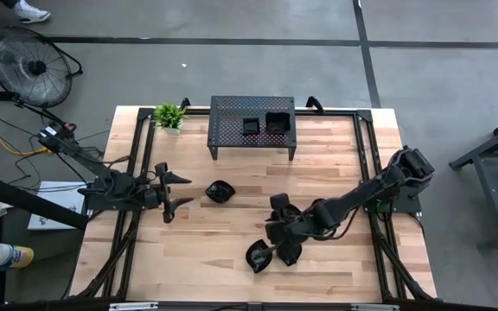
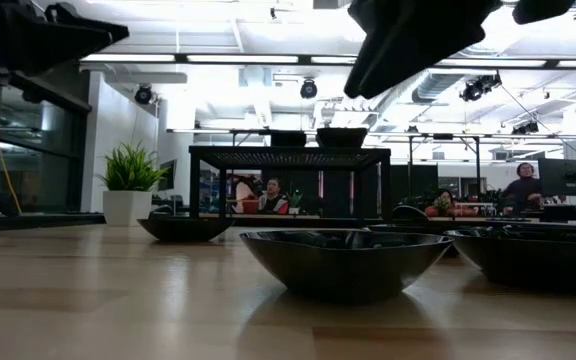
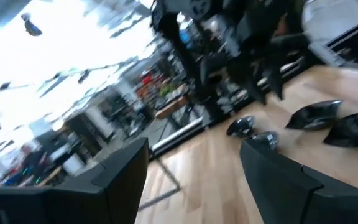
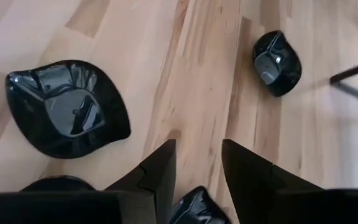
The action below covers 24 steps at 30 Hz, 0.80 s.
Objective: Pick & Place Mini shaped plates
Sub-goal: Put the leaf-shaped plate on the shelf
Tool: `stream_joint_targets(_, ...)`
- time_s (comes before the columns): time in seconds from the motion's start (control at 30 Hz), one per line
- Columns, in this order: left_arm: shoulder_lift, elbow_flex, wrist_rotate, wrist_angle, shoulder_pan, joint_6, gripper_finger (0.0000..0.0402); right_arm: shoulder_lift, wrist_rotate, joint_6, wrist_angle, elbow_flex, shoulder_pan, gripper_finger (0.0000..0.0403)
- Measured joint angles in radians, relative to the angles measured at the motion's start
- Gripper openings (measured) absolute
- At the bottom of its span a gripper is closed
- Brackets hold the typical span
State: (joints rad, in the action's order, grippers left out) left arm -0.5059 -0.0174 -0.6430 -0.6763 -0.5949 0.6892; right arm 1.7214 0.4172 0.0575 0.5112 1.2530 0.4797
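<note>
Plate, leaf-shaped [image 4: 67, 106], lies on the table [image 4: 197, 62] just beside the right end effector [image 4: 197, 144], visible between its parted fingers. The left end effector [image 1: 184, 191], also released, waits farther off.

Mini shaped plates as I see them:

1. Two square plates [image 1: 264, 124], glossy black, upright, side by side on top of the perforated stand [image 1: 227, 111] at the counter's far edge.
2. One leaf-shaped plate [image 1: 220, 191], glossy black, upright, alone on the open counter [image 1: 335, 147] near the middle, in front of the stand.
3. One larger leaf-shaped plate [image 4: 67, 107], glossy black with a recessed centre, upright near the front of the counter.
4. Further dark plates lie close beside item 3; I cannot tell their count or shapes.
</note>
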Motion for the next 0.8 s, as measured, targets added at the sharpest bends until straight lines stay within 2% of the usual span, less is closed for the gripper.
stream_joint_targets(0.1,0.072,0.001,0.046,0.061,0.0,0.02,0.025,0.004,-0.006,0.078,0.072,0.0,0.021,0.0124)
stream_joint_targets(0.43,0.369,0.001,0.066,0.398,0.0,-0.004,0.025,0.014,0.038,0.289,0.241,0.0,0.085,0.0124)
stream_joint_targets(0.6,0.496,0.002,0.076,0.532,0.0,-0.038,0.025,0.014,0.012,0.354,0.319,-0.035,0.089,0.0124)
stream_joint_targets(0.8,0.495,0.002,0.093,0.588,-0.001,-0.069,0.025,0.014,-0.004,0.318,0.301,-0.145,0.101,0.0124)
